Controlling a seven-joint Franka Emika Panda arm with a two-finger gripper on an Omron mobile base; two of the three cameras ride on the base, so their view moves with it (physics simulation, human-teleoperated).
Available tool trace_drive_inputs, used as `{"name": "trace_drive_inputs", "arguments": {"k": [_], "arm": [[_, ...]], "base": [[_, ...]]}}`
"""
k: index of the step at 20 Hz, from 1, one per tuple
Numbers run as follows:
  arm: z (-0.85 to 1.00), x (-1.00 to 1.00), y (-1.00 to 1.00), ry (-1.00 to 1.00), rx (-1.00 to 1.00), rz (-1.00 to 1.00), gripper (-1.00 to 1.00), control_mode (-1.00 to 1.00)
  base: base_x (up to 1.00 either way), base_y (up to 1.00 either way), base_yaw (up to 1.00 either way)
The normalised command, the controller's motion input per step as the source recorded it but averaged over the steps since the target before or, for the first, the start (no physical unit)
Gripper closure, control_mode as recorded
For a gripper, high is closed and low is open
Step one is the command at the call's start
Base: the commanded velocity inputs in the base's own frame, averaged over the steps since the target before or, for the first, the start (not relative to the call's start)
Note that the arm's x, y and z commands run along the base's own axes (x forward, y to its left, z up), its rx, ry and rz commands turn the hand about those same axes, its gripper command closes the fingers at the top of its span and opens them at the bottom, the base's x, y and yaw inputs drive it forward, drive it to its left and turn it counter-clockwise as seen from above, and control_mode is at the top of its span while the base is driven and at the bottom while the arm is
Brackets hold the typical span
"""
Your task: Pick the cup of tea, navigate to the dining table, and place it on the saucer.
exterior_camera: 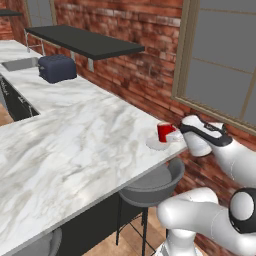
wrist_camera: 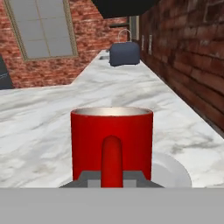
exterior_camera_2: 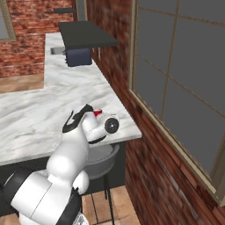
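The red cup of tea (wrist_camera: 112,135) fills the middle of the hand view, its handle turned toward the camera. My gripper (wrist_camera: 112,180) is shut on that handle, with a dark fingertip (wrist_camera: 87,177) on either side. The cup (exterior_camera: 164,131) stands over the pale saucer (exterior_camera: 156,144) at the right corner of the marble dining table (exterior_camera: 75,150). I cannot tell whether it rests on the saucer or hangs just above it. In the hand view the saucer (wrist_camera: 174,171) shows behind the cup to the right. From the right base view, only a sliver of the cup (exterior_camera_2: 97,113) shows past my wrist.
A dark blue toaster (exterior_camera: 56,68) and a sink (exterior_camera: 20,63) lie far along the counter, under a black wall shelf (exterior_camera: 85,41). The brick wall with a window (exterior_camera: 220,55) runs close beside the cup. A grey stool (exterior_camera: 150,185) stands below the table's edge.
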Motion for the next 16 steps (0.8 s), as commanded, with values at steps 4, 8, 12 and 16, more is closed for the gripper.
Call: {"name": "trace_drive_inputs", "arguments": {"k": [4, 8, 12, 16], "arm": [[-0.16, 0.01, 0.0, -0.11, 0.16, 0.0, 1.0, -1.0], [-0.01, 0.0, 0.0, 0.0, 0.01, 0.0, 1.0, -1.0], [-0.16, 0.09, -0.01, -0.01, 0.0, 0.0, 1.0, -1.0], [-0.21, 0.16, -0.19, -0.01, 0.0, 0.0, 1.0, -1.0]], "base": [[0.0, 0.0, 0.0], [0.0, 0.0, 0.0], [0.0, 0.0, 0.0], [0.0, 0.0, 0.0]]}}
